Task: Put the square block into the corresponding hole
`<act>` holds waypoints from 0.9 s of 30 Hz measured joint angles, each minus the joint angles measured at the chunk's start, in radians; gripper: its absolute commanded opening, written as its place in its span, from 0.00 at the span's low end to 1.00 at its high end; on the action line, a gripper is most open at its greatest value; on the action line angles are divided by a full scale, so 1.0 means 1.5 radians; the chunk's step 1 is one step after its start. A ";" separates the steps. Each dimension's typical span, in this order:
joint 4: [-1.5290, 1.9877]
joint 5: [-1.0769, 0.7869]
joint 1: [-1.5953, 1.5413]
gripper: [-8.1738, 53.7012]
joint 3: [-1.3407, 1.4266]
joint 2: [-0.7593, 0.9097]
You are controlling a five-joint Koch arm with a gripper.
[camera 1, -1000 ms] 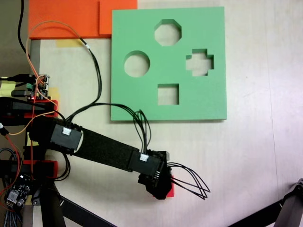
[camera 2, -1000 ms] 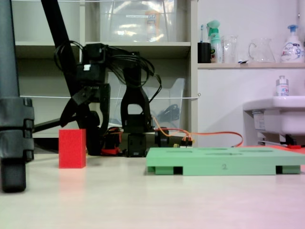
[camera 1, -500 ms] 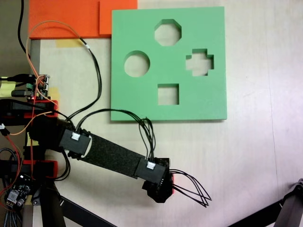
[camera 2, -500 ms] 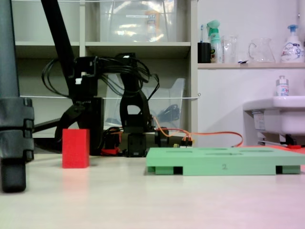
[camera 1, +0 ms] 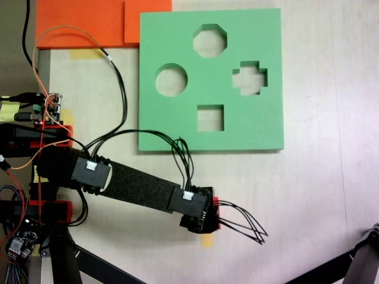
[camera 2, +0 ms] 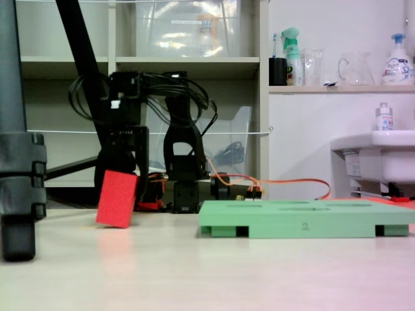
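Note:
The square block (camera 2: 117, 199), a bright red foam piece taller than it is wide, hangs tilted with its lower corner just above the table, left of the green foam board (camera 2: 305, 217). My gripper (camera 2: 122, 173) comes down on it from above and is shut on its top. In a fixed view from above, the wrist covers my gripper (camera 1: 204, 218), and the block (camera 1: 217, 203) shows as a red sliver at the wrist's right edge. The square hole (camera 1: 210, 118) lies in the lower middle of the board (camera 1: 260, 127), well above the gripper in that view.
The board also has a round (camera 1: 171, 80), an octagonal (camera 1: 209, 40) and a cross-shaped cut-out (camera 1: 249, 78). Flat orange foam sheets (camera 1: 89, 21) lie at the top left. A yellow tape mark (camera 1: 206, 239) sits below the wrist. Tripod legs (camera 2: 16, 162) stand nearby.
The block stood flat on the table before; now it is tilted and lifted slightly. The arm has shifted a little toward the board, uncovering the yellow tape mark.

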 measured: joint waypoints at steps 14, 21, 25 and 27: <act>0.069 0.494 -0.418 0.52 -0.132 0.077; 0.070 0.528 -0.476 0.52 -0.151 0.003; 0.070 0.528 -0.478 0.52 -0.151 -0.012; 0.070 0.537 -0.479 0.52 -0.151 -0.012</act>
